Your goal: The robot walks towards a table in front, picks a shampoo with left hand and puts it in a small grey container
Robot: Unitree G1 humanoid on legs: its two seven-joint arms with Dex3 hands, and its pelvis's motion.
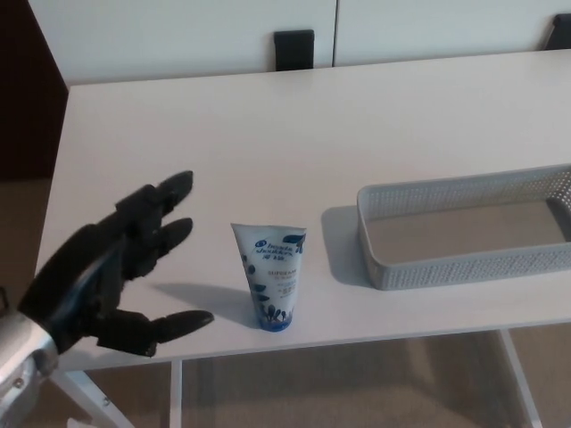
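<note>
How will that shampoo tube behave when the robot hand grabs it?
The shampoo tube stands upright on its narrow cap end, wider at the top, so a sideways nudge would probably tip it. It looks like soft plastic, so it may give under a squeeze. Its smooth surface could be slippery. The left robot hand is open, not touching.

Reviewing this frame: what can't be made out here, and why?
Right robot hand: outside the head view entirely.
Grey container: right end cut off by the picture's right edge.
Shampoo tube: small print too blurred to read.
Left robot hand: forearm runs off the lower left corner.
</note>
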